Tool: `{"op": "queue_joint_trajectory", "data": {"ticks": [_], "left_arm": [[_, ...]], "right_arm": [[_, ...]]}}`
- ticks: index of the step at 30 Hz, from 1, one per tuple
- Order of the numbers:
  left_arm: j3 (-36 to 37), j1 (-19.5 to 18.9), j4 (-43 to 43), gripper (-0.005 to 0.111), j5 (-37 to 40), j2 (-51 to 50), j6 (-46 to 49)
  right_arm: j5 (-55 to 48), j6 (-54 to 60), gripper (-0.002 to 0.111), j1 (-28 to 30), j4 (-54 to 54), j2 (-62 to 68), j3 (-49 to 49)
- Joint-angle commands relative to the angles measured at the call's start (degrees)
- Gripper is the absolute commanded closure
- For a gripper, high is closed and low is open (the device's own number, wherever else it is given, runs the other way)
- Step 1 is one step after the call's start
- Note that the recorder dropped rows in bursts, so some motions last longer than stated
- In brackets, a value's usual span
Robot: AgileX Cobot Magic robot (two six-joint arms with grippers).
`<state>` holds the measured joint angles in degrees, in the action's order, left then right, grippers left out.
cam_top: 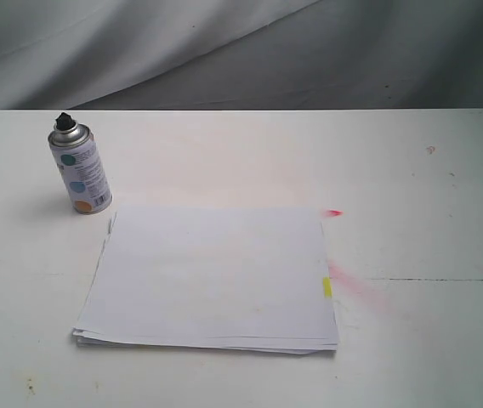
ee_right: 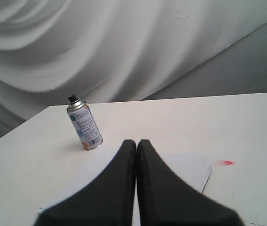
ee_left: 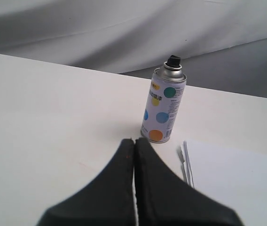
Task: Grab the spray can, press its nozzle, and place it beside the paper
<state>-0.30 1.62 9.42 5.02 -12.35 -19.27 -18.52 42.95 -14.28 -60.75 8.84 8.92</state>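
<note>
My left pincer (ee_left: 134, 141) and right pincer (ee_right: 137, 142) are both closed and hold nothing, because the spray can (cam_top: 79, 167) stands on the desk (cam_top: 411, 187) at ten o'clock from the paper (cam_top: 212, 276).

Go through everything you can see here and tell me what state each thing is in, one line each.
spray can: upright on the table, uncapped, apart from the stack, not held
nozzle: exposed, nothing pressing it
paper: flat stack, edges slightly uneven
yellow tab: flat on the paper at the stack's edge
left claw: shut, empty, short of the can
right claw: shut, empty
table: marked with red streaks near the paper
</note>
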Motion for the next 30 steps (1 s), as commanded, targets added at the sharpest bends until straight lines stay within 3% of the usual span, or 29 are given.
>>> {"op": "queue_joint_trajectory", "data": {"ticks": [1,3,5,8,10,30], "left_arm": [[0.30,0.28,-0.32,0.107,-0.06,0.31,-0.16],[0.30,0.28,-0.32,0.107,-0.06,0.31,-0.16],[0.30,0.28,-0.32,0.107,-0.06,0.31,-0.16],[0.30,0.28,0.07,0.107,-0.06,0.31,-0.16],[0.30,0.28,0.07,0.107,-0.06,0.31,-0.16],[0.30,0.28,0.07,0.107,-0.06,0.31,-0.16]], "right_arm": [[2.26,2.71,0.108,0.14,8.69,-0.33,-0.41],[4.31,-0.24,0.108,0.14,18.50,-0.33,-0.53],[7.71,-12.06,0.108,0.14,32.23,-0.33,-1.59],[13.57,-38.52,0.108,0.14,53.59,-0.33,-5.79],[16.22,-45.18,0.108,0.14,59.38,-0.33,-8.84],[6.63,-45.13,0.108,0.14,59.53,-0.33,-8.92]]}}
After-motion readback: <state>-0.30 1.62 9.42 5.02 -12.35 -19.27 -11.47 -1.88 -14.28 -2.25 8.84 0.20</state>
